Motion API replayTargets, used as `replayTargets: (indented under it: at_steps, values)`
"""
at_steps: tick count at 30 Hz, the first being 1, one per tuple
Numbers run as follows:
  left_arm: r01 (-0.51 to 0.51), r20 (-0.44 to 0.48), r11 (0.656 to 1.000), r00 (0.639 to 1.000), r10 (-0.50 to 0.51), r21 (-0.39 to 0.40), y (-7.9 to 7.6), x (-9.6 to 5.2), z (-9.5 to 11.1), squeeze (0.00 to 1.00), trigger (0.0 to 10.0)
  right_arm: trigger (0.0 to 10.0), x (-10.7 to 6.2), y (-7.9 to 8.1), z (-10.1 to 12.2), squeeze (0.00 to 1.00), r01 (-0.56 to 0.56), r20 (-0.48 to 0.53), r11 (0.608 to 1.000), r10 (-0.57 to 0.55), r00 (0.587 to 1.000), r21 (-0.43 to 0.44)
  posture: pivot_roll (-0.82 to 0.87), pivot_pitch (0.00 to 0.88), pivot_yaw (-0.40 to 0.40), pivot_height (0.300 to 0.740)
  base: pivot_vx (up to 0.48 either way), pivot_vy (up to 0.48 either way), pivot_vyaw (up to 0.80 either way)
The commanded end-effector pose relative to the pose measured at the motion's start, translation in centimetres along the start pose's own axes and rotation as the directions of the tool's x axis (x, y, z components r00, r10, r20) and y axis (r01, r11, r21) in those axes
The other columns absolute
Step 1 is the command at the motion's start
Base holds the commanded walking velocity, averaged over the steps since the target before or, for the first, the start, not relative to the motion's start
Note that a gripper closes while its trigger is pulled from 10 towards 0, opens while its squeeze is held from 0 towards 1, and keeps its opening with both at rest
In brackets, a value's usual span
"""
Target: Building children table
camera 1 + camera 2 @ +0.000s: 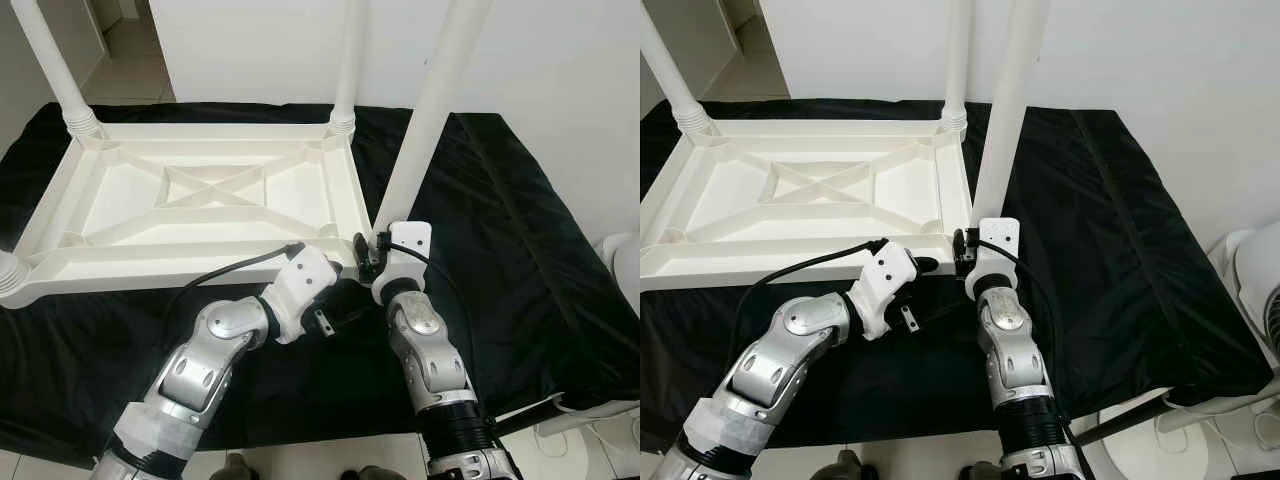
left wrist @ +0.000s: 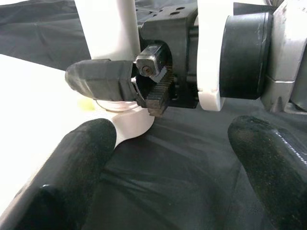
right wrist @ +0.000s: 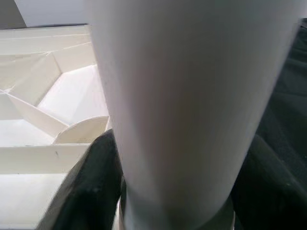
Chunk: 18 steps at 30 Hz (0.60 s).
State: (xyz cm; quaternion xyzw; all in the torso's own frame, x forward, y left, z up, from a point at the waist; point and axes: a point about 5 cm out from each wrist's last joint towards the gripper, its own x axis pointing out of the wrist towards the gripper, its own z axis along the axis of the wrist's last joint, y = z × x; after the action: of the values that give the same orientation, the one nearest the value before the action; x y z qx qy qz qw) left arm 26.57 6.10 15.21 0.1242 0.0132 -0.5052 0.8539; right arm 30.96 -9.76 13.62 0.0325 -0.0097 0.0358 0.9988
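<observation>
Leg (image 1: 425, 130) is pinched at its base by right gripper (image 1: 372, 250); left gripper (image 1: 345, 268), fingers spread, is held beside; seating it in tabletop (image 1: 200, 200) is judged next

One tabletop (image 1: 200, 205) — four legs (image 1: 425, 120) — two grippers (image 1: 368, 250).

A black cloth (image 1: 500, 250) is covering the worktop under the fingers, a plain white wall (image 1: 560, 80) is rising beyond them, and pale floor tiles (image 1: 130, 60) are showing past the far corner.
</observation>
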Motion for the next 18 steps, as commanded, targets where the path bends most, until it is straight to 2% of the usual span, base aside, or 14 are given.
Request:
replayTargets:
  at_steps: [1,4,5,8,9,10,11,12,14,15,18]
  values:
    - [-0.034,-0.013,0.999,0.999,0.034,0.005,0.1,-0.1,-0.2,0.0,10.0,10.0,-0.3,-0.4,-0.8,1.0,0.014,-0.034,1.0,-0.013,0.999,0.021,-0.07,0.038,-0.012,0.74,0.0,0.0,0.0]
    - [-0.035,-0.013,0.999,0.999,0.035,0.007,0.1,-0.1,-0.2,0.0,10.0,10.0,-0.3,-0.6,-0.3,1.0,-0.047,-0.003,0.998,0.047,0.999,0.031,-0.07,0.035,-0.013,0.74,0.0,0.0,0.0]
    - [-0.036,-0.013,0.999,0.999,0.036,0.007,0.1,-0.1,-0.2,0.0,10.0,10.0,-0.1,-0.9,0.2,1.0,-0.115,0.022,0.993,0.114,0.993,0.017,-0.07,0.034,-0.011,0.74,0.0,0.0,0.0]
    - [-0.036,-0.013,0.999,0.999,0.036,0.008,0.1,-0.1,-0.2,0.0,10.0,10.0,0.0,-1.1,0.4,0.96,-0.14,0.028,0.99,0.14,0.99,0.006,-0.07,0.034,-0.011,0.74,0.0,0.0,0.0]
    - [-0.037,-0.013,0.999,0.999,0.037,0.008,0.1,-0.1,-0.2,0.0,10.0,10.0,0.1,-1.4,0.7,0.15,-0.162,0.035,0.987,0.162,0.986,-0.004,-0.07,0.034,-0.009,0.74,0.0,0.0,0.0]
    - [-0.037,-0.012,0.999,0.999,0.037,0.009,0.2,-0.1,-0.2,0.0,10.0,10.0,0.3,-1.7,1.0,0.0,-0.205,0.04,0.978,0.206,0.978,-0.022,-0.06,0.035,-0.007,0.74,0.0,0.0,0.0]
    - [-0.038,-0.012,0.999,0.999,0.038,0.009,0.2,-0.1,-0.1,0.0,10.0,10.0,0.4,-1.9,1.2,0.0,-0.264,0.04,0.964,0.265,0.963,-0.039,-0.06,0.036,-0.006,0.74,0.0,0.0,0.0]
    - [-0.038,-0.012,0.999,0.999,0.038,0.009,0.2,-0.1,-0.1,0.0,10.0,10.0,0.4,-1.9,1.2,0.0,-0.264,0.04,0.964,0.265,0.963,-0.039,-0.06,0.036,-0.006,0.74,0.0,0.0,0.0]
    - [-0.039,-0.012,0.999,0.999,0.039,0.011,0.3,-0.1,-0.1,0.0,10.0,10.0,0.6,-2.2,1.5,0.0,-0.356,0.036,0.931,0.36,0.932,-0.084,-0.07,0.037,-0.004,0.74,0.0,0.0,0.0]
    - [-0.039,-0.012,0.999,0.999,0.039,0.011,0.3,-0.1,-0.1,0.0,10.0,10.0,0.6,-2.2,1.5,0.0,-0.356,0.036,0.931,0.36,0.932,-0.084,-0.07,0.037,-0.004,0.74,0.0,0.0,0.0]
    - [-0.046,-0.012,0.999,0.999,0.046,0.011,0.5,-0.2,0.0,0.0,10.0,10.0,1.4,-2.5,1.4,0.0,-0.459,-0.006,0.876,0.464,0.886,-0.149,-0.06,0.041,-0.002,0.74,0.0,0.0,0.0]
